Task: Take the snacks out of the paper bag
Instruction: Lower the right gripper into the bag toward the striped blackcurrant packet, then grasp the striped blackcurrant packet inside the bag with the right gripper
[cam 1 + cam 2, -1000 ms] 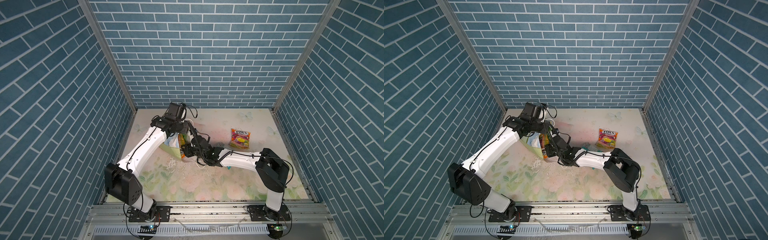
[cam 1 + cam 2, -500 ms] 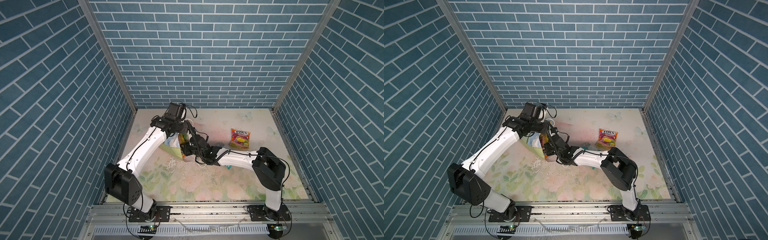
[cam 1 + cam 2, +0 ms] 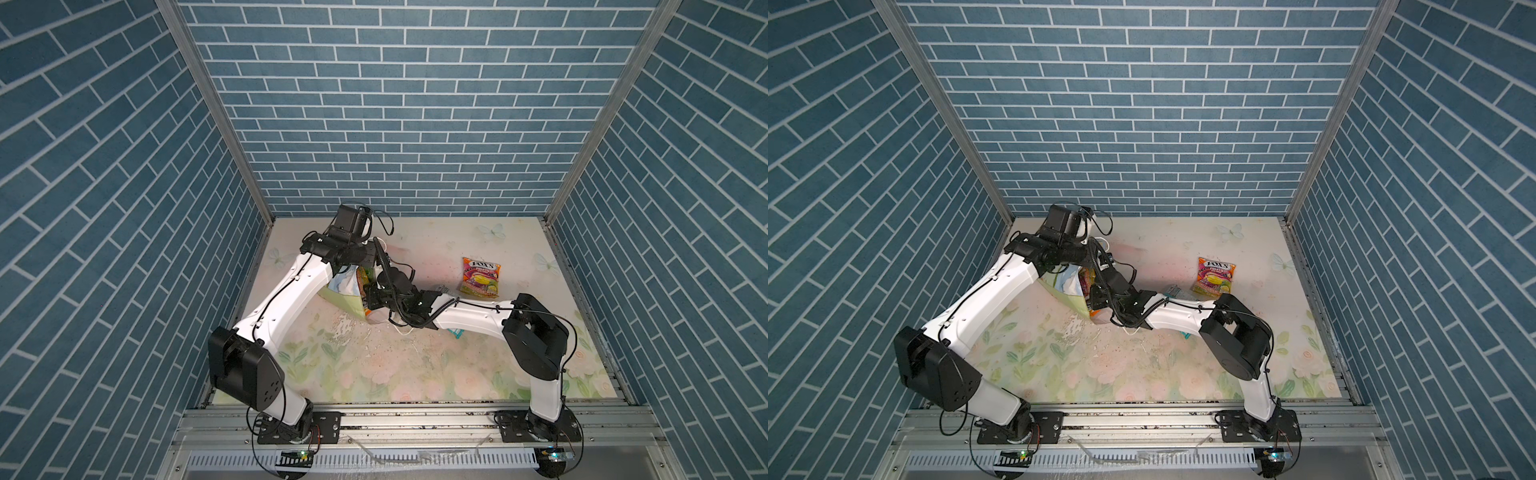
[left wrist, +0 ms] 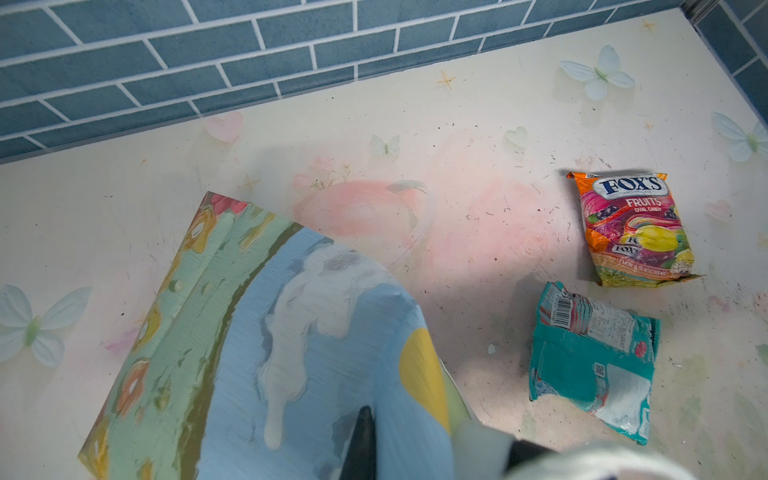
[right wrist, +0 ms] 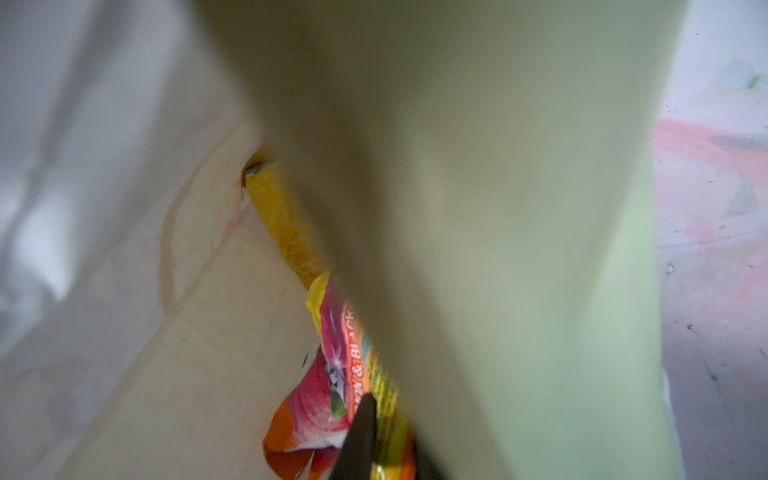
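The paper bag (image 3: 343,291) (image 3: 1065,286) lies on its side at the left middle of the table, mouth towards the right. My left gripper (image 4: 399,451) is shut on the bag's upper wall (image 4: 257,332) near the mouth. My right gripper (image 5: 388,453) is inside the bag, its jaws closing on a fruit-print snack packet (image 5: 316,399). A yellow packet (image 5: 282,224) lies deeper in, against the white inner wall (image 5: 166,332). Two snacks lie out on the table: a FOX'S fruit packet (image 3: 481,277) (image 3: 1214,277) (image 4: 633,228) and a teal packet (image 4: 590,361), mostly hidden under my right arm in both top views.
Blue brick walls enclose the floral table (image 3: 374,361) at the back and on both sides. My right forearm (image 3: 469,320) stretches across the middle towards the bag. A white cord handle (image 3: 401,330) trails beneath it.
My right gripper has pushed further left into the bag's mouth and its jaws are closing on the fruit-print packet. The left arm and the bag have stayed put.
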Available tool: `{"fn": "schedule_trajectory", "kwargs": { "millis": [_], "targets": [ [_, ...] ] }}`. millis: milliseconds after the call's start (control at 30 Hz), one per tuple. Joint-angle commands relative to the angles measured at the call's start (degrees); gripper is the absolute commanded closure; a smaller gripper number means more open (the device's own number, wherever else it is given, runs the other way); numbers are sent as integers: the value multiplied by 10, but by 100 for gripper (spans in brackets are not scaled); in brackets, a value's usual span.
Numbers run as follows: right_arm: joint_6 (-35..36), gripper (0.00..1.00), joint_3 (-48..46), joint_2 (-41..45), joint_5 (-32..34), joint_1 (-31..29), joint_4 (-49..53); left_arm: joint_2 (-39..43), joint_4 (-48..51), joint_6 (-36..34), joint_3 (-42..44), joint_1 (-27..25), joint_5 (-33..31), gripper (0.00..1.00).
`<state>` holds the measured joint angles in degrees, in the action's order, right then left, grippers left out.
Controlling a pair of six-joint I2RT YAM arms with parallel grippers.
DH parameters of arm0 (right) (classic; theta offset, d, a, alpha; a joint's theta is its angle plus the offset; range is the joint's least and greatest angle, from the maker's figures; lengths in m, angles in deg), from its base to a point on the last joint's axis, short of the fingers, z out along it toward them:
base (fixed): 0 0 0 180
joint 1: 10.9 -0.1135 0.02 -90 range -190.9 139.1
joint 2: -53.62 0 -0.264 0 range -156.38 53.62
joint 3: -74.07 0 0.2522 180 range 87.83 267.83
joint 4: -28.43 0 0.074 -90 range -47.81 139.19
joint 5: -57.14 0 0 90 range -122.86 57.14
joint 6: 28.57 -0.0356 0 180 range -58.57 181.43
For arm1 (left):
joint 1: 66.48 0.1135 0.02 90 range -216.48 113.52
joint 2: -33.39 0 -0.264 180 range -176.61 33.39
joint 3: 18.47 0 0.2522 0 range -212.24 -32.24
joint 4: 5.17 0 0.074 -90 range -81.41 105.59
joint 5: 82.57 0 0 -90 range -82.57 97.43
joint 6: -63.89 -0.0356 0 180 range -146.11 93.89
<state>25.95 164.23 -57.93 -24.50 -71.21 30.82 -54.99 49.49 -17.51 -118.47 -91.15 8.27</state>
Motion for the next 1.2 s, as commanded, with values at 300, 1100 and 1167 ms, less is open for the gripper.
{"fn": "schedule_trajectory", "kwargs": {
  "millis": [300,1100,1167],
  "targets": [
    [23,95,-16,48,45,2,17,27,-17,9,-18,3,17,100],
    [37,100,-69,143,117,4,52,22,-15,16,-21,3,27,100],
    [37,100,-68,146,118,4,57,22,-15,16,-20,2,28,100]
  ]
}}
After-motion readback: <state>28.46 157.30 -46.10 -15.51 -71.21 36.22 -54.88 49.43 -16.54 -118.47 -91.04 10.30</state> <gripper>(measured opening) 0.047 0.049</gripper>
